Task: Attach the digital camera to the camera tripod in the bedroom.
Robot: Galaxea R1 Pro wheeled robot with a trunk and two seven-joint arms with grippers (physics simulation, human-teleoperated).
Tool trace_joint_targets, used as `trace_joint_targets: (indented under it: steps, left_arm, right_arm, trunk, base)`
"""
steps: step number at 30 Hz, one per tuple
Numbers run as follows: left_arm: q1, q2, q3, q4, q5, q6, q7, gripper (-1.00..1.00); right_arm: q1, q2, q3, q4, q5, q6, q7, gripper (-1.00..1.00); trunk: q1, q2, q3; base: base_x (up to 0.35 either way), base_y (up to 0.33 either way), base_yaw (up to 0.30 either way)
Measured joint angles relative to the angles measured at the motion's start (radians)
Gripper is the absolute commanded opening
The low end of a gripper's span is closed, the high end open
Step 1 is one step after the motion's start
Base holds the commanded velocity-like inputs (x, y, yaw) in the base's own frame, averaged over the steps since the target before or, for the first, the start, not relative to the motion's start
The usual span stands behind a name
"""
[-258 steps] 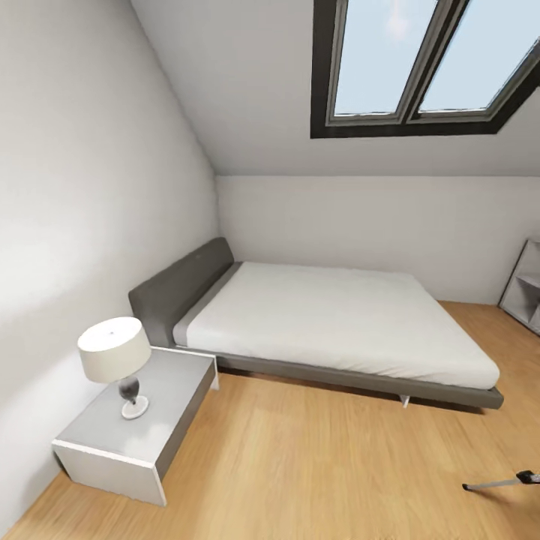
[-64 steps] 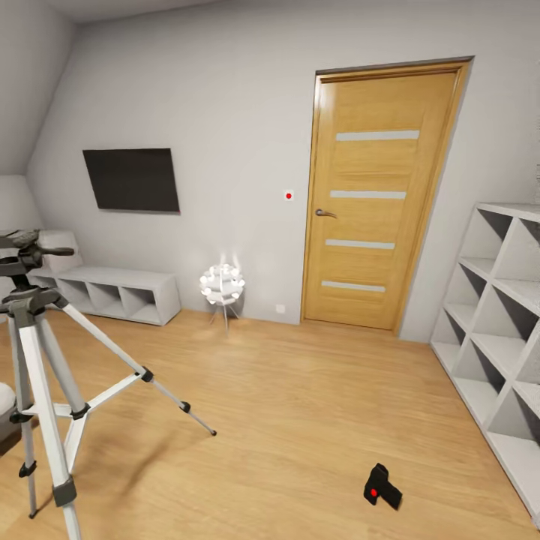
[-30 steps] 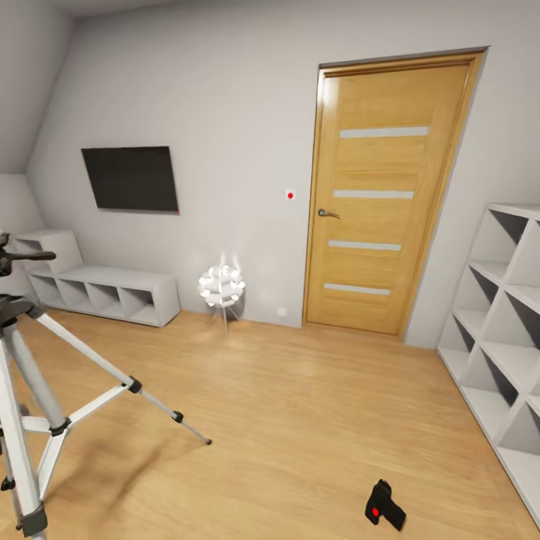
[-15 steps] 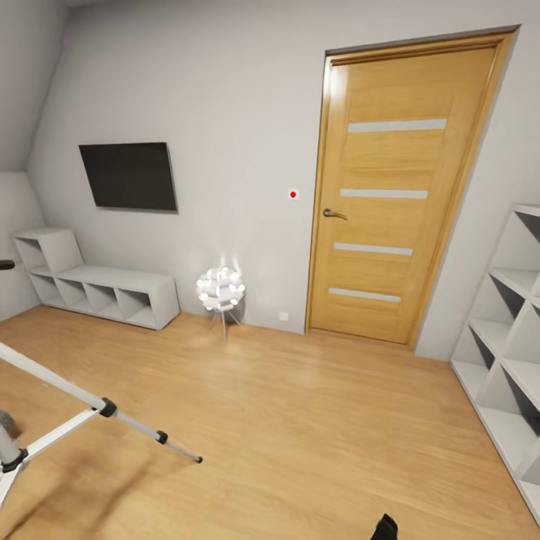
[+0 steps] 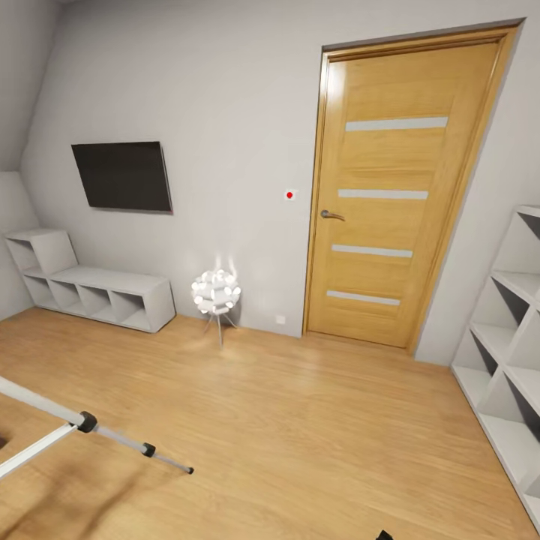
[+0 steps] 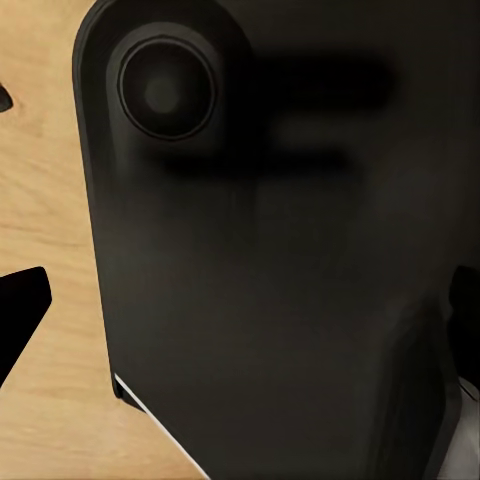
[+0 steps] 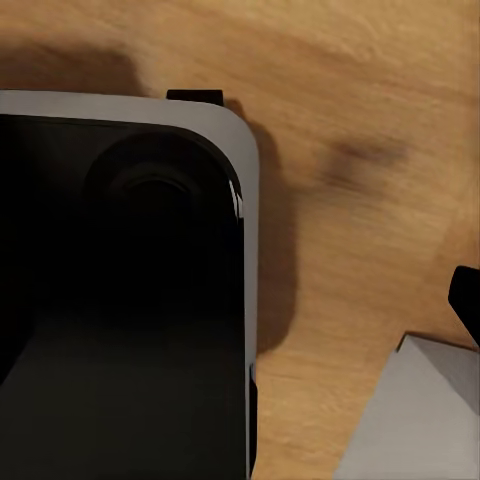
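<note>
One silver leg of the camera tripod [image 5: 82, 424] and its brace are seen slanting over the wood floor [image 5: 300, 420], the leg's foot toward the lower right. Neither tool's state can be told.

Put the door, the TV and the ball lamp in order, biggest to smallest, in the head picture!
1. Door, biggest by far.
2. TV.
3. Ball lamp, smallest.
All three sit at the same far wall, so nearness hardly skews this.

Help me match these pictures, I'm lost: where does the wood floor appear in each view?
Head view: wood floor across the lower half, under the camera tripod.
Left wrist view: pale strip beside a dark robot part.
Right wrist view: around a similar part.
Shared landmark: its light plank grain.
</note>
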Motion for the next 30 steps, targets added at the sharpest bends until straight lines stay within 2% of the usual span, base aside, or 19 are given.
trace_joint_targets:
  steps: [9, 25, 30]
  left_arm:
    - [0.0, 0.0, 0.0, 0.0, 0.0, 0.0, 0.0, 1.0]
    - [0.0, 0.0, 0.0, 0.0, 0.0, 0.0, 0.0, 1.0]
    - [0.0, 0.0, 0.0, 0.0, 0.0, 0.0, 0.0, 1.0]
  right_arm:
    - [0.0, 0.0, 0.0, 0.0, 0.0, 0.0, 0.0, 1.0]
    - [0.0, 0.0, 0.0, 0.0, 0.0, 0.0, 0.0, 1.0]
    - [0.0, 0.0, 0.0, 0.0, 0.0, 0.0, 0.0, 1.0]
  trunk:
    - [0.0, 0.0, 0.0]
    - [-0.001, 0.0, 0.0]
    - [0.0, 0.0, 0.0]
  base:
    - [0.073, -0.004, 0.0]
    - [0.303, 0.0, 0.0]
    - [0.157, 0.0, 0.0]
